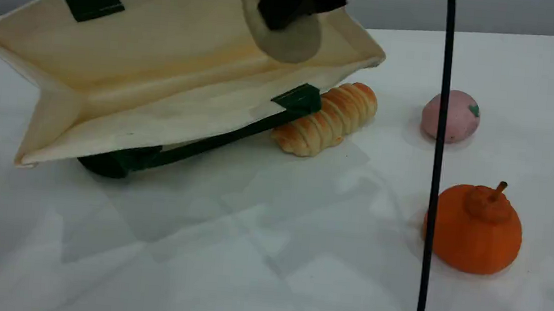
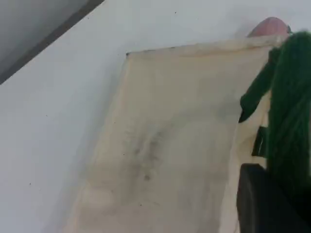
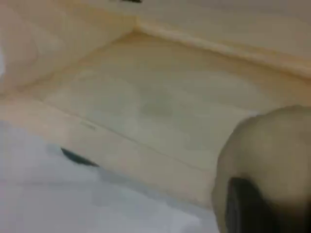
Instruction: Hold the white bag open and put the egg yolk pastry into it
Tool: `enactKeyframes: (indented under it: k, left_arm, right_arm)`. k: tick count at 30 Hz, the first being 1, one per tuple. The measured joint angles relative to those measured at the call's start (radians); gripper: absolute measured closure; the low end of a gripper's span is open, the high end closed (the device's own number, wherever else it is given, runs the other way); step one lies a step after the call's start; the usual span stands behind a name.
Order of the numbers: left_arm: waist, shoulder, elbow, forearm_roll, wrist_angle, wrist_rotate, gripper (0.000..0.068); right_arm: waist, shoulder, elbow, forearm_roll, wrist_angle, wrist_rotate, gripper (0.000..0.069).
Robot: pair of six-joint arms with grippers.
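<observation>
Scene view: right gripper comes in at the top edge, pointing down, held up in the air, jaws closed around the egg yolk pastry. Right wrist view: one dark fingertip pressed on it. The left gripper shows only in its own wrist view, as one dark fingertip at bottom right. It is clamped on the green handle of the white bag.

Slanted overview, wrist close-ups, shared bag

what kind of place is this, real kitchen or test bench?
Likely a lab test bench: bare white table, plain grey wall, and toy-like food props, a bread loaf and orange pumpkin.
</observation>
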Motion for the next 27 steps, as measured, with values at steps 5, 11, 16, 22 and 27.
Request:
enactKeyframes:
  k: [5, 11, 16, 22, 27]
  left_arm:
    - [0.0, 0.0, 0.0, 0.0, 0.0, 0.0, 0.059]
    - [0.0, 0.0, 0.0, -0.004, 0.0, 0.0, 0.059]
    - [0.0, 0.0, 0.0, -0.004, 0.0, 0.0, 0.059]
    - [0.0, 0.0, 0.0, -0.005, 0.0, 0.0, 0.059]
    - [0.0, 0.0, 0.0, -0.004, 0.001, -0.001, 0.059]
  right_arm:
    - [0.0, 0.082, -0.036, 0.146, -0.088, -0.102, 0.0544]
    - [0.0, 0.181, -0.097, 0.284, -0.121, -0.207, 0.0545]
    - [0.0, 0.232, -0.14, 0.393, -0.145, -0.214, 0.0533]
    - [-0.001, 0.233, -0.192, 0.478, -0.089, -0.223, 0.0232]
    - [-0.004, 0.224, -0.193, 0.446, -0.009, -0.243, 0.0134]
